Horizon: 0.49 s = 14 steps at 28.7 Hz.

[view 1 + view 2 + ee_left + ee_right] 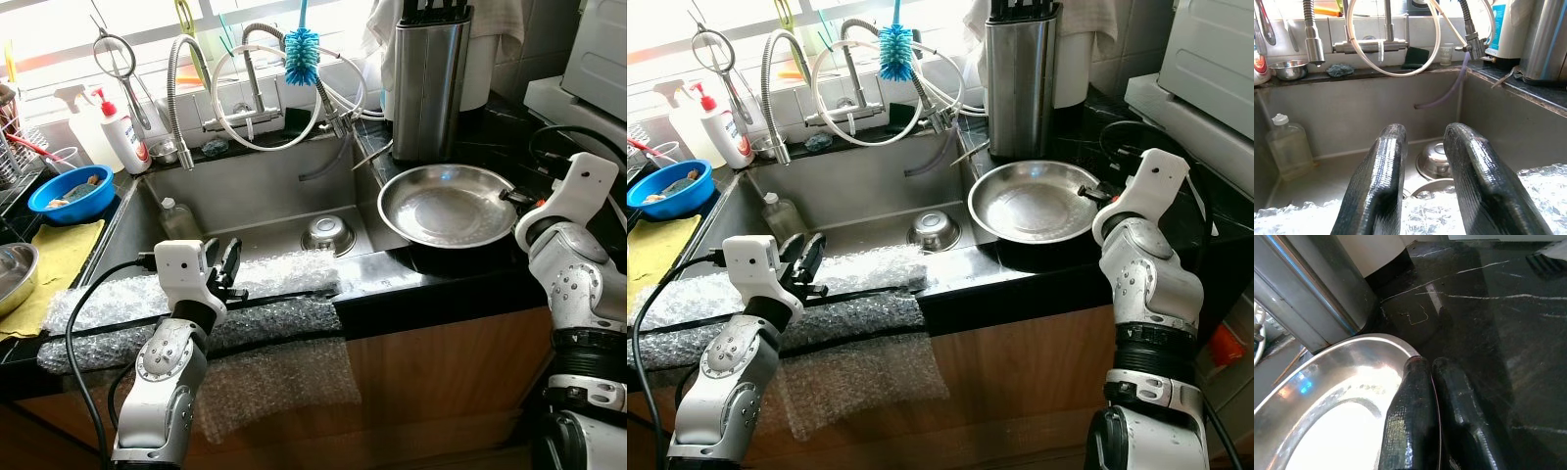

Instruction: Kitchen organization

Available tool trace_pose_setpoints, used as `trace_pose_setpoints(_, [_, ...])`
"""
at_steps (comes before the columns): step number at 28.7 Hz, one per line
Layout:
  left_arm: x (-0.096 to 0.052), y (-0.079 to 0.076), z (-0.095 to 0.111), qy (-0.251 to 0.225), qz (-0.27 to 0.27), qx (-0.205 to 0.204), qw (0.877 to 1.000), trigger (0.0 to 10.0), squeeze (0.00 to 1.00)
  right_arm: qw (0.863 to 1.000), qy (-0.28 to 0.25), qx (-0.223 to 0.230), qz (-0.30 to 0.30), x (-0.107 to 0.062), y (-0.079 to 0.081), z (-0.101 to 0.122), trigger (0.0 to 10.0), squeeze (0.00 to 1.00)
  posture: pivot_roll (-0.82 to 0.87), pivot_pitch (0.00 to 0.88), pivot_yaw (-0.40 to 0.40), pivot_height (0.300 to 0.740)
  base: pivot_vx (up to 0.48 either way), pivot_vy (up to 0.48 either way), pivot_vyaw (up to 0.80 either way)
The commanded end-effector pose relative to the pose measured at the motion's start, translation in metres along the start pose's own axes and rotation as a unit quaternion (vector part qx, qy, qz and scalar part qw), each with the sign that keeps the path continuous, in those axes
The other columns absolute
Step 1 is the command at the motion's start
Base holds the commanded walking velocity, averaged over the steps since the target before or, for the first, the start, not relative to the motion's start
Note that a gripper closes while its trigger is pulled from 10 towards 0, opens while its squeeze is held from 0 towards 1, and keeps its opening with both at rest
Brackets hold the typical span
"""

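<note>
At centre right of the head views a steel pan (449, 206) sits on the dark counter (549, 137) just right of the sink (255, 201), and the right gripper (1432, 396) has its two fingers pinched together on the pan's right rim. The left gripper (1422, 166), at lower left, hovers over the bubble wrap (284, 274) on the sink's front edge, fingers slightly parted and holding nothing. A small bowl (327, 235) lies upside down in the basin and a bottle (176, 217) leans in its left corner.
</note>
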<state>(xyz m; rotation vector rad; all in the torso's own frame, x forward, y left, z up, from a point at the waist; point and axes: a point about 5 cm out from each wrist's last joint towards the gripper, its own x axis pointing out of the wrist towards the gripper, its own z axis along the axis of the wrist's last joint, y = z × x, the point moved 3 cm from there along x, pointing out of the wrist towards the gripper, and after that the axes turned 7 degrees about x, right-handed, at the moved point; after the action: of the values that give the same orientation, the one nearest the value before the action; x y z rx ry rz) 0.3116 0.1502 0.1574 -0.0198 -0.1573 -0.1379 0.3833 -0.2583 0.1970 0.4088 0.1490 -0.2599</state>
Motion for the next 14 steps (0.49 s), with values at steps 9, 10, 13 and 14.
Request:
trace_pose_setpoints(9, [0.003,0.008,0.007,-0.01,0.019,0.016,1.0,10.0,0.0,0.988,-0.079,0.094,0.095,-0.009,0.036,0.03,0.0,0.0,-0.09,0.0,0.169,0.74,0.0,0.0,0.0])
trace_pose_setpoints(10, [0.003,0.009,0.008,-0.011,0.022,0.016,1.0,10.0,0.0,0.981,-0.097,0.12,0.114,-0.012,0.041,0.037,0.0,0.0,-0.09,0.0,0.169,0.74,0.0,0.0,0.0])
trace_pose_setpoints(13, [0.004,0.012,0.009,-0.014,0.033,0.011,0.999,10.0,0.0,0.968,-0.12,0.163,0.147,-0.017,0.049,0.046,10.0,0.0,-0.09,0.0,0.169,0.74,0.0,0.0,0.0])
trace_pose_setpoints(14, [0.004,0.012,0.009,-0.014,0.035,0.01,0.999,10.0,0.0,0.966,-0.123,0.168,0.151,-0.018,0.05,0.047,10.0,0.0,-0.09,0.0,0.169,0.74,0.0,0.0,0.0])
